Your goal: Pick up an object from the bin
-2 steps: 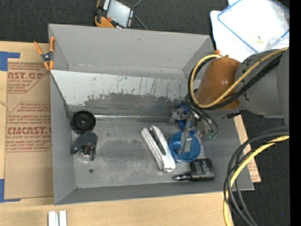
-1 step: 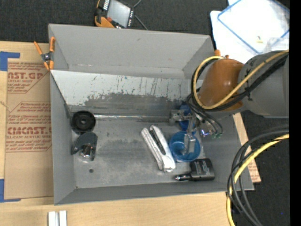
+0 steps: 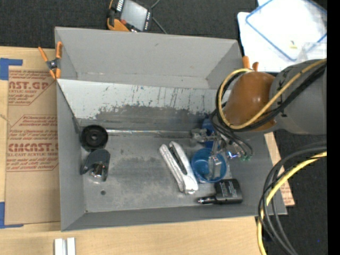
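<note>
the grey metal bin (image 3: 143, 62) has a scuffed, scratched floor with a few loose things spread along it. we see the arm reaching in from the right, its orange-covered wrist above the bin's right wall. the gripper (image 3: 215, 162) is down low over a blue round cup-like thing (image 3: 200, 167), which lies near the right front of the floor. the gripper sits at that thing's opening, and we cannot tell whether the claw is spread or closed.

a long white piece (image 3: 178, 167) with a black strip lies slanted, touching the blue thing on its left. just in front of the blue thing sits a small black boxy thing (image 3: 228, 190). well apart, at the left end, lie a black disc (image 3: 94, 136) and, nearer the front, a dark grey lump (image 3: 96, 164).
</note>
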`<state>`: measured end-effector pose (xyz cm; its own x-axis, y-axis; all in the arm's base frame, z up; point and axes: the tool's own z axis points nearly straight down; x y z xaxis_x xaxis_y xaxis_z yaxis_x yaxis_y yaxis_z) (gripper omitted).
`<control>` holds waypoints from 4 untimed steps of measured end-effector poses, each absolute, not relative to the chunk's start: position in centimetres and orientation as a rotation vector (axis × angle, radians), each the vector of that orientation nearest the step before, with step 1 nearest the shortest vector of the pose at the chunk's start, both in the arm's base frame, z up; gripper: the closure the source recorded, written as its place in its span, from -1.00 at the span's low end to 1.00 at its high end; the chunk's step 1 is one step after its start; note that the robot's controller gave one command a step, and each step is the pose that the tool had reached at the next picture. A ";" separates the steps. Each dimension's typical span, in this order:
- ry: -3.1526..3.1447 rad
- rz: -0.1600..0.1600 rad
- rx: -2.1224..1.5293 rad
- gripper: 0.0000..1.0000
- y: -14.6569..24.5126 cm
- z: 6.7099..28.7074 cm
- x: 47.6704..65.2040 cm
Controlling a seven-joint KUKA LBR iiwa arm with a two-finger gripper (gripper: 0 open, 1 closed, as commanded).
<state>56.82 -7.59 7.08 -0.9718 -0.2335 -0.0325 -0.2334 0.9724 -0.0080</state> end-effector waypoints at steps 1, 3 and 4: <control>2.996 -0.014 -0.810 -1.00 -6.2 7.0 56.1; 2.795 -0.026 -1.331 1.00 -7.2 7.1 54.4; 2.795 -0.026 -1.331 1.00 -7.2 7.1 54.4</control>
